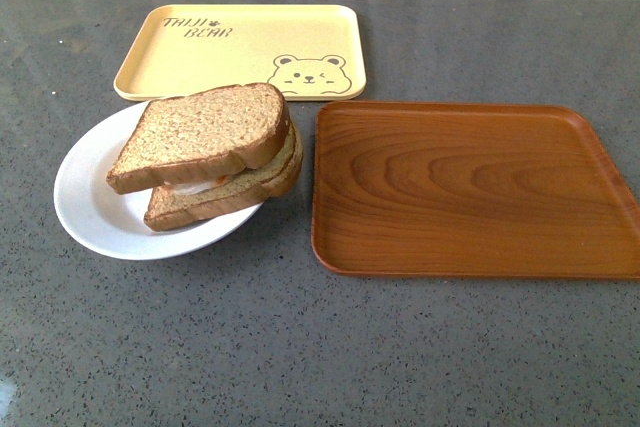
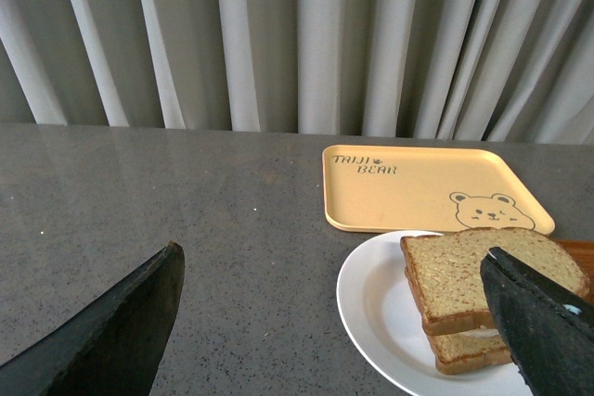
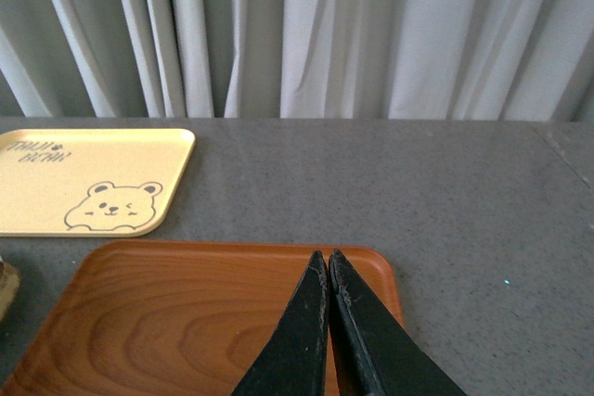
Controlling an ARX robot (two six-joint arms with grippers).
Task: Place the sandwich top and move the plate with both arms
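The sandwich top [image 1: 200, 132], a brown wholemeal slice with a darker crust, lies skewed on a lower slice on the white plate [image 1: 90, 202] at the table's left. A strip of white and orange filling shows between the slices. Neither arm appears in the front view. In the left wrist view my left gripper [image 2: 334, 266] is open and empty, its fingers spread wide over the table, one finger in front of the sandwich top [image 2: 464, 271] and the plate [image 2: 371, 294]. My right gripper [image 3: 329, 255] is shut with nothing in it, above the wooden tray's far edge.
A yellow bear-print tray [image 1: 240, 52] lies empty behind the plate. A large brown wooden tray [image 1: 470, 187] sits empty to the plate's right, nearly touching the sandwich. Grey curtains hang behind the grey speckled table.
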